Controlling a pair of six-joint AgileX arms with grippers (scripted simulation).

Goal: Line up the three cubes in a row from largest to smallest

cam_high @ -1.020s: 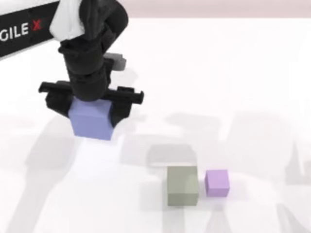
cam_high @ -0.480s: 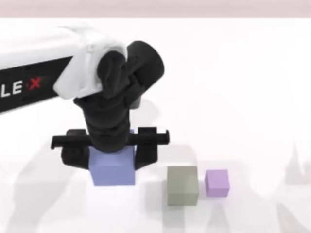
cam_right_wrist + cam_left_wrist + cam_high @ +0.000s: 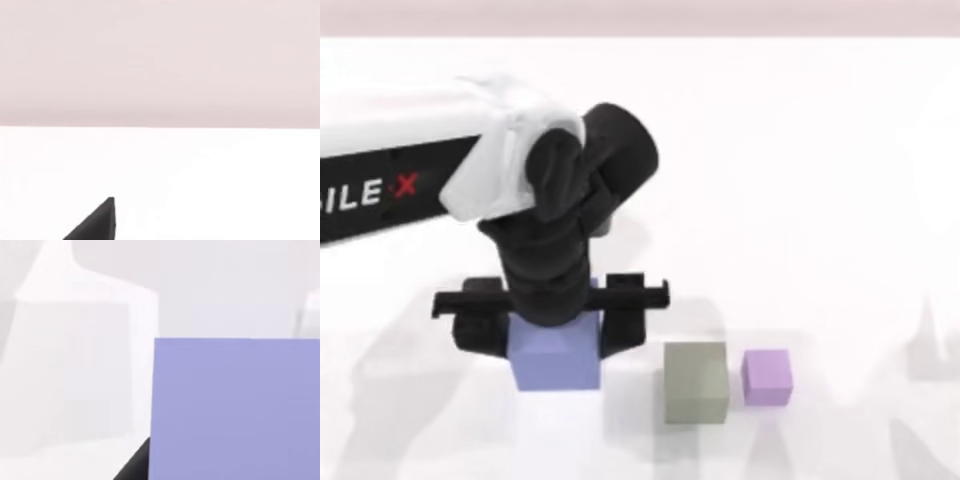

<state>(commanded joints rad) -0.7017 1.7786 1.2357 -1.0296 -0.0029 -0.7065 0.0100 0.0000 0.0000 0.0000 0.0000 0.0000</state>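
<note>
Three matte cubes on the white table point(image 3: 820, 180), one of each colour. Largest: periwinkle blue cube point(image 3: 557, 358), plain faces, clamped on two sides between the fingers of the left gripper point(image 3: 552, 325), left of the others; it fills much of the left wrist view. Middle: olive grey-green cube point(image 3: 696, 382), just right of it, small gap. Smallest: lilac purple cube point(image 3: 766, 376), just beside the olive one, apart. Right gripper: only a dark fingertip shows in its wrist view, can't tell its state.

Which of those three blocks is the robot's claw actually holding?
The periwinkle blue cube, the largest, at the left end of the row. The left gripper is clamped on its sides; the grey-green cube and the small lilac cube stand free.
</note>
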